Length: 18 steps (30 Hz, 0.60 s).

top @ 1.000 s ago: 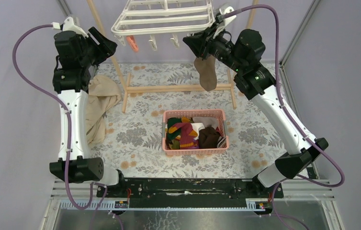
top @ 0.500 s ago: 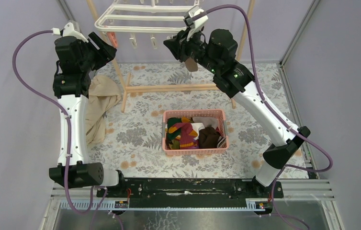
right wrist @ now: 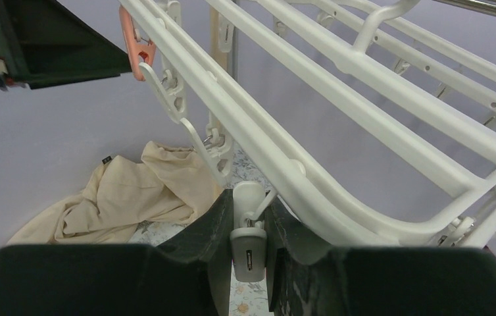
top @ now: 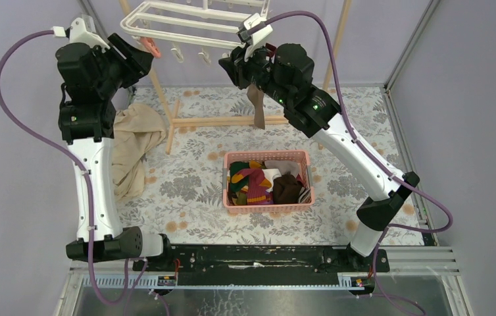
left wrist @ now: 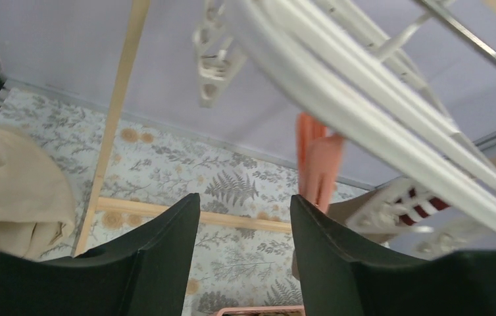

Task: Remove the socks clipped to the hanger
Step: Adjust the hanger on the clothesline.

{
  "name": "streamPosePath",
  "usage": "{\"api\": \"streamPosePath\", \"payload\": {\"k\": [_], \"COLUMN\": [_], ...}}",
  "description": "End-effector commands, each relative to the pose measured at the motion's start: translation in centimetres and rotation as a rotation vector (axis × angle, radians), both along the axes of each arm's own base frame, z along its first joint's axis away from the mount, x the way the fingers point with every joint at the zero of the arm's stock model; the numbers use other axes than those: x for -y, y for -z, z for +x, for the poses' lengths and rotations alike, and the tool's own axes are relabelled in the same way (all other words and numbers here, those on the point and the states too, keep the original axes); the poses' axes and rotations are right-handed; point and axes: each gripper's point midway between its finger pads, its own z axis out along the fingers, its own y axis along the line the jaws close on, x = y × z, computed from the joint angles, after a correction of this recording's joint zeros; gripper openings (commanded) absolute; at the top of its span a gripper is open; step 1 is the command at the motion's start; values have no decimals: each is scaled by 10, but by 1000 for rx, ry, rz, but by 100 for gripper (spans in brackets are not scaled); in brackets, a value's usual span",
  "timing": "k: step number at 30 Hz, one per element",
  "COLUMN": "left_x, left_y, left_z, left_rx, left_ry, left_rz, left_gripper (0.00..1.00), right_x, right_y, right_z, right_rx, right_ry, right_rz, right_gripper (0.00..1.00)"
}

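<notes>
Aloft, right arm (top: 357, 158) pinches hanger clip (right wrist: 248, 253).

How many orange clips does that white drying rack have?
1. The orange clip hangs at the near-left corner of the rack, just beyond the open left end effector. Every other visible clip is white, though some may be hidden.

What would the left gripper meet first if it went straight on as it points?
Probably the orange clip hanging from the hanger, just off the left gripper and its open gap. Depth is unclear; it might slip past.
</notes>
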Motion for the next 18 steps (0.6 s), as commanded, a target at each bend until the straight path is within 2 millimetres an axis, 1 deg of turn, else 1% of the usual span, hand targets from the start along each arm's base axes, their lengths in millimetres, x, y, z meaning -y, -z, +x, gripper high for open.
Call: {"api": "streamPosePath", "payload": {"k": [1, 4, 6, 9, 13, 18], "left_x": [12, 15, 13, 8, 4, 2], "left_y": [-30, -36, -42, -46, -38, -31], "left_z": [-18, -19, -15, 2, 31, 60], "left_rx": [62, 75, 95, 93, 63, 47], "left_ry": [55, 68, 61, 46, 49, 65], "left_rz": [-19, -37, -38, -32, -37, -50], "left_gripper": [58, 56, 56, 56, 54, 53], "right_x": [10, 11, 11, 10, 10, 20], "right_y": [-23, -24, -25, -25, -29, -40], "right_z": [-5, -6, -8, -10, -16, -25], "right_rx": [56, 61, 65, 70, 85, 110], "right_ry": [30, 30, 24, 17, 13, 24], "right_rz": [23, 22, 20, 16, 15, 30], "right_gripper": [26, 26, 26, 26, 26, 26]}}
